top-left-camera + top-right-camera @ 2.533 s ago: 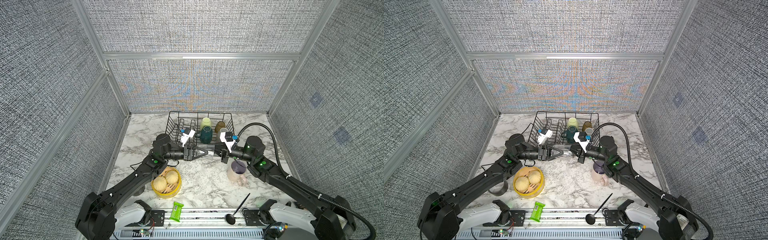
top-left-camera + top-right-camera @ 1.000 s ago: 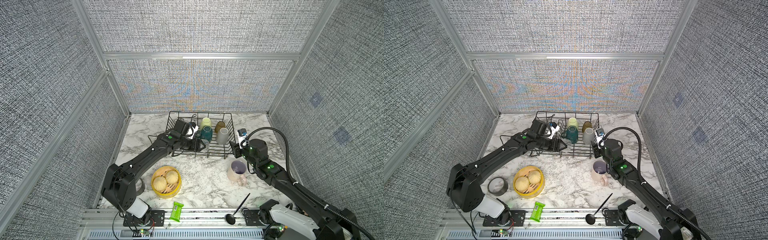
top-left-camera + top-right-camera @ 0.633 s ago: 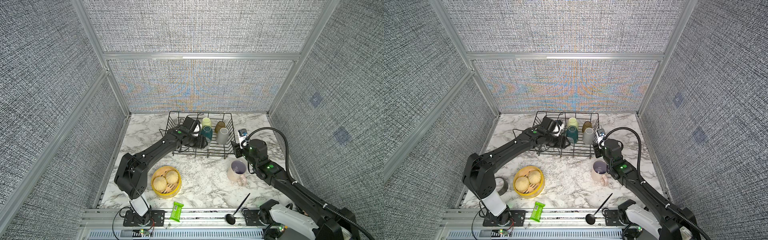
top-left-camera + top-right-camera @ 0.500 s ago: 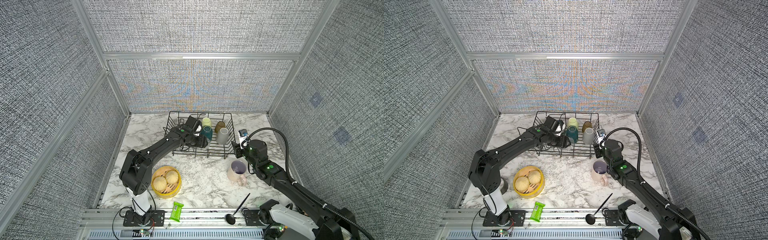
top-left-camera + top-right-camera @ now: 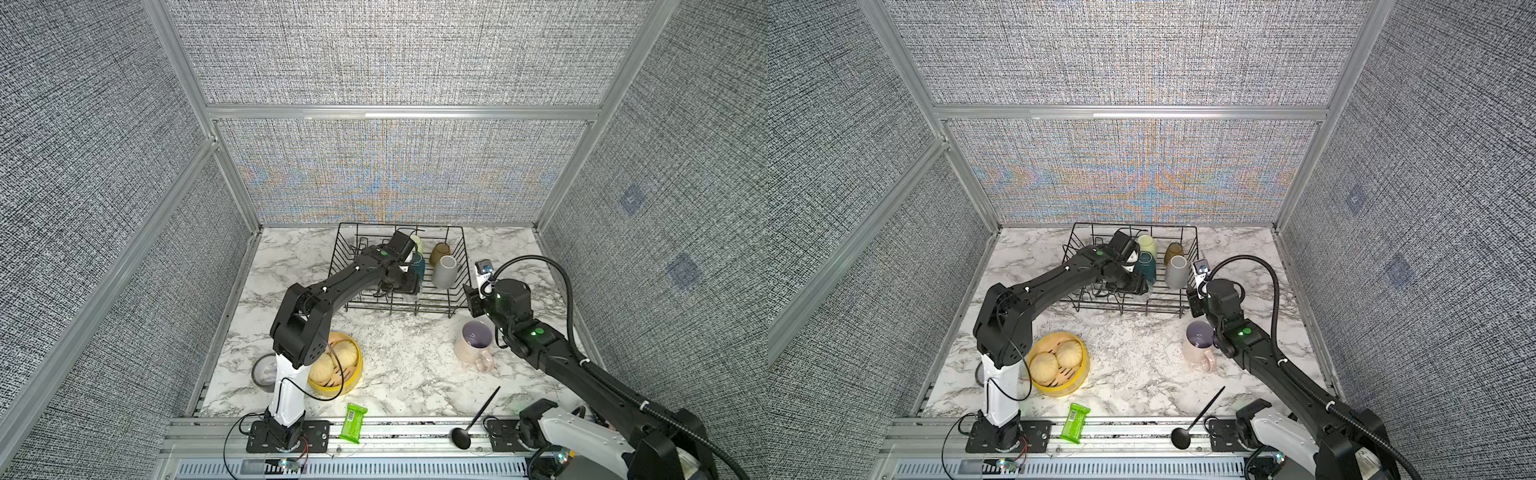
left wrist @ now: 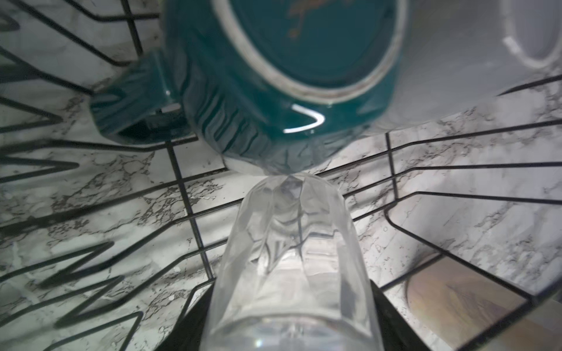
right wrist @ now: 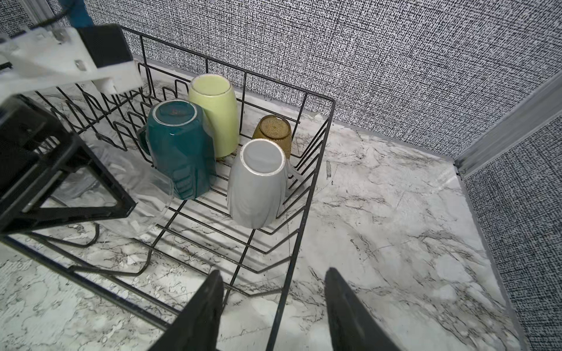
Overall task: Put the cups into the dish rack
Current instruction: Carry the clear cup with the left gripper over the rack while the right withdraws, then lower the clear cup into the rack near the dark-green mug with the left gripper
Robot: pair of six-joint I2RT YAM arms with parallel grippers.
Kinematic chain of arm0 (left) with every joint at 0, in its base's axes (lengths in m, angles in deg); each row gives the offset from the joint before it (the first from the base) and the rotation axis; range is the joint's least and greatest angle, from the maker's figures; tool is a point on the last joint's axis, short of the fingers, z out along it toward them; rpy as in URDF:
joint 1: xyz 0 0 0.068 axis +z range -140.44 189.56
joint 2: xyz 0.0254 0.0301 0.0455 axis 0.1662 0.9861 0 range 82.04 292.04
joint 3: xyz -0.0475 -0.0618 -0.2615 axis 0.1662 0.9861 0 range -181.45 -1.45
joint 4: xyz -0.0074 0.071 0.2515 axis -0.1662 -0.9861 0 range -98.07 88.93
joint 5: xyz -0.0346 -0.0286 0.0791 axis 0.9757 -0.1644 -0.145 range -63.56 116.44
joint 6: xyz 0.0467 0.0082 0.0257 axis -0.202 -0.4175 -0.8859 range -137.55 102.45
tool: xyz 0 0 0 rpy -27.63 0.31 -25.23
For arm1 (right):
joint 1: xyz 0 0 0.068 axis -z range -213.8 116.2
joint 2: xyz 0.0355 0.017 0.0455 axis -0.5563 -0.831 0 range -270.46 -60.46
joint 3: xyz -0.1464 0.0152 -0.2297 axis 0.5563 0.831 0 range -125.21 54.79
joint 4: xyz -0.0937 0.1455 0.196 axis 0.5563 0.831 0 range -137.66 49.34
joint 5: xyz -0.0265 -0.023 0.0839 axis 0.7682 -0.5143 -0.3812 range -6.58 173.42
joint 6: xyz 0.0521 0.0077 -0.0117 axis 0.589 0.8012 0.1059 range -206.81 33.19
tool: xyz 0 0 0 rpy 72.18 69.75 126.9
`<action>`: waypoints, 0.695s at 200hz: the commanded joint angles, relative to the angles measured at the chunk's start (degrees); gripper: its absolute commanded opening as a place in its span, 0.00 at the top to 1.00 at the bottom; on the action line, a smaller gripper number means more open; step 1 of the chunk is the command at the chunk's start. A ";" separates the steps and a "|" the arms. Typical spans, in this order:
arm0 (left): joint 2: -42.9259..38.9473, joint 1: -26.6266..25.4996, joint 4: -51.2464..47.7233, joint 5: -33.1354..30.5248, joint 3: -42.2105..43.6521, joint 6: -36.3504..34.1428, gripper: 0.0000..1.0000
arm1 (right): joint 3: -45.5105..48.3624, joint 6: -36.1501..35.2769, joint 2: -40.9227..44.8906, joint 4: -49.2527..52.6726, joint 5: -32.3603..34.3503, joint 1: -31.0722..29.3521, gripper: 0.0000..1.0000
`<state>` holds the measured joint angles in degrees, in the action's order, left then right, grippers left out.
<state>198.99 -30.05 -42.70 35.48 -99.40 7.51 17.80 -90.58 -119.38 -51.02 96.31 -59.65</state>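
Observation:
The black wire dish rack (image 5: 399, 311) (image 5: 1129, 309) stands at the back of the table. Upside down inside it are a pale green mug (image 7: 214, 112), a dark teal mug (image 7: 179, 146), a grey-white mug (image 7: 258, 182) and an amber tumbler (image 7: 273, 130). My left gripper (image 5: 405, 286) (image 6: 289, 319) reaches into the rack, shut on the clear glass (image 6: 289, 267), which lies tilted with its far end against the teal mug (image 6: 273, 91). My right gripper (image 7: 273, 273) (image 5: 471, 299) hangs open and empty over the rack's front right corner. The pink mug (image 5: 473, 345) (image 5: 1198, 345) stands upright on the table under the right arm.
A yellow steamer basket with buns (image 5: 336, 370) sits front left by the left arm's base, next to a grey ring (image 5: 262, 372). A green packet (image 5: 353, 423) and a black spoon (image 5: 473, 419) lie at the front edge. Enclosure walls stand close behind the rack.
The left arm has carried the clear glass from the table's middle into the rack and reached deeper toward the teal mug. The right gripper drew back to the right and has held still since.

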 commanded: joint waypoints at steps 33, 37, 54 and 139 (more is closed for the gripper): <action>0.61 -0.50 -4.81 -3.15 -2.25 -1.46 0.48 | 1.13 -0.77 1.50 -1.82 1.48 0.01 0.46; 0.57 -0.51 -4.64 -3.17 -2.16 -1.40 0.48 | 1.10 -0.80 1.52 -1.63 1.57 0.01 0.46; 1.27 -0.47 -4.55 -2.13 -2.68 -1.33 0.47 | 1.20 -0.71 1.62 -1.72 1.91 0.01 0.46; 3.50 -1.26 -7.00 -2.85 -4.32 -1.26 0.37 | 1.17 -0.89 2.05 -1.25 1.78 0.01 0.46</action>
<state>202.55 -31.36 -49.17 33.47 -103.58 6.46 19.24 -91.24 -117.50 -52.05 97.92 -59.65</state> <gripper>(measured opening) 0.657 0.538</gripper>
